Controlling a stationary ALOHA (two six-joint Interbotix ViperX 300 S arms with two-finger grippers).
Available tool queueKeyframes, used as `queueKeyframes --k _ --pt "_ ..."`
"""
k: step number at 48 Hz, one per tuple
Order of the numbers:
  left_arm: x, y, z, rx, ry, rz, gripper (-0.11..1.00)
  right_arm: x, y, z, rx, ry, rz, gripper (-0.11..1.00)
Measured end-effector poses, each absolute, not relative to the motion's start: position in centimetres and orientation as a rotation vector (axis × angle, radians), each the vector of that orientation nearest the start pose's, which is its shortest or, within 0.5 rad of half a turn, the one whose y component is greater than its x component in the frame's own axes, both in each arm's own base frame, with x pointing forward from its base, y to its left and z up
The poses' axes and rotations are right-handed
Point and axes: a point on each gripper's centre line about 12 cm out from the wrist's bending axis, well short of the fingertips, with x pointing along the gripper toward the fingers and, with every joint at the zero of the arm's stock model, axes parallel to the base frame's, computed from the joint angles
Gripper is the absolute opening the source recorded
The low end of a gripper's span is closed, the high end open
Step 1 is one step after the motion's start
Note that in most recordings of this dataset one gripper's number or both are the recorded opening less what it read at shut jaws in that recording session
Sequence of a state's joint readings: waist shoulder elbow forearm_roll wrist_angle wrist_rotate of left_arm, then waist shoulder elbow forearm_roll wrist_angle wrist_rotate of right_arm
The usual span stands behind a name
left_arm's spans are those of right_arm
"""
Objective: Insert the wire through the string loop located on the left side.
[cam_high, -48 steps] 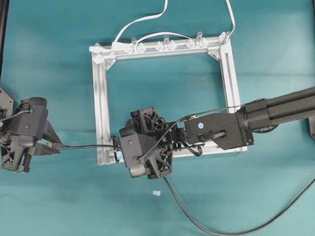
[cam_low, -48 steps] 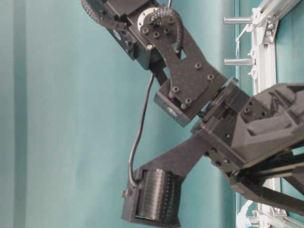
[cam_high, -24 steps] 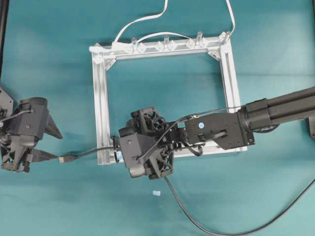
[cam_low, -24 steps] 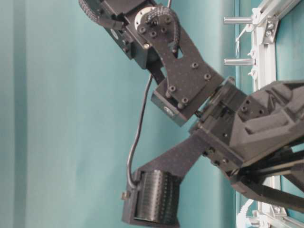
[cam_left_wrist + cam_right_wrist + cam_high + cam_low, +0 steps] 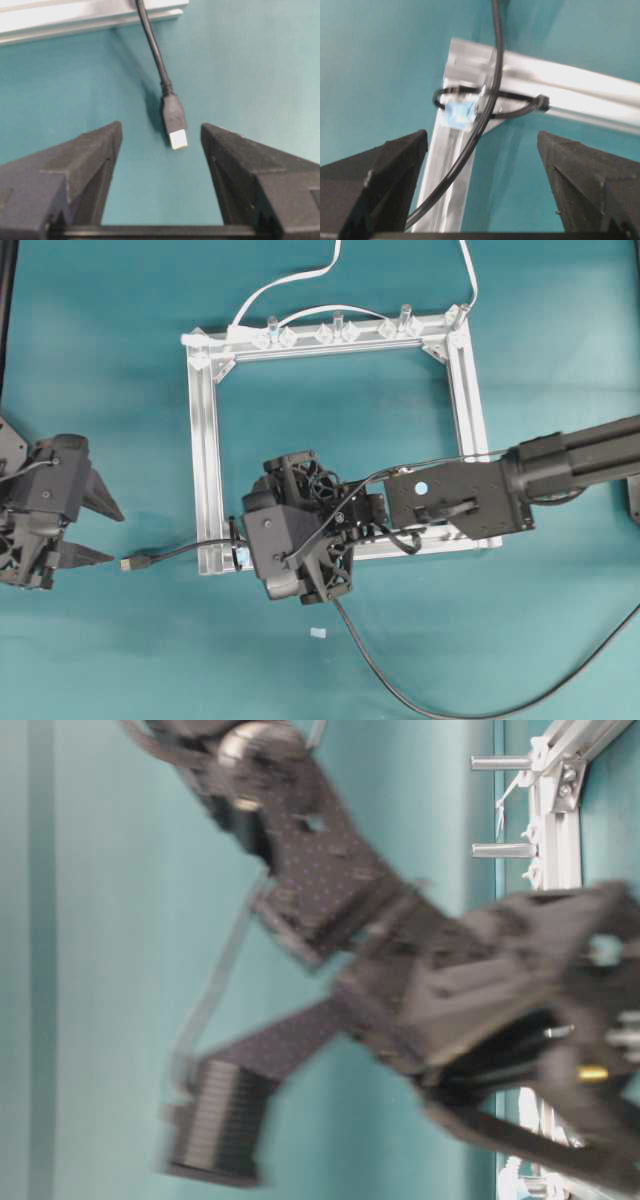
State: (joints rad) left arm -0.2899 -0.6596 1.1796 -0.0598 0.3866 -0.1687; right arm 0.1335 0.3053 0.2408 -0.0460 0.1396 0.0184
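The wire [image 5: 185, 551] is lying on the teal counter [image 5: 100, 360], running through the string loop [image 5: 470, 102] at the aluminium frame [image 5: 205, 440] corner, its plug [image 5: 175, 122] pointing left toward the left gripper [image 5: 160, 150], whose released jaws are flanking it without touching. The right gripper [image 5: 482, 145] is hovering spread wide over the loop, grasping nothing.

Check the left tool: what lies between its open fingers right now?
In the left wrist view, the wire ends in its plug, which lies on the teal cloth between the left tool's open fingers, touching neither.
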Motion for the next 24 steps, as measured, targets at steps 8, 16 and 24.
queueKeyframes --k 8,16,24 --pt "18.1 -5.2 16.9 -0.096 0.908 -0.173 0.65 48.9 6.3 18.2 -0.07 0.648 0.127 0.89" --pt "17.5 -4.5 18.0 -0.11 0.87 -0.151 0.65 48.8 5.8 19.6 -0.067 0.62 0.118 0.89" --pt "17.0 -3.7 19.2 -0.131 0.797 -0.129 0.65 48.8 5.6 19.8 -0.062 0.61 0.115 0.89"
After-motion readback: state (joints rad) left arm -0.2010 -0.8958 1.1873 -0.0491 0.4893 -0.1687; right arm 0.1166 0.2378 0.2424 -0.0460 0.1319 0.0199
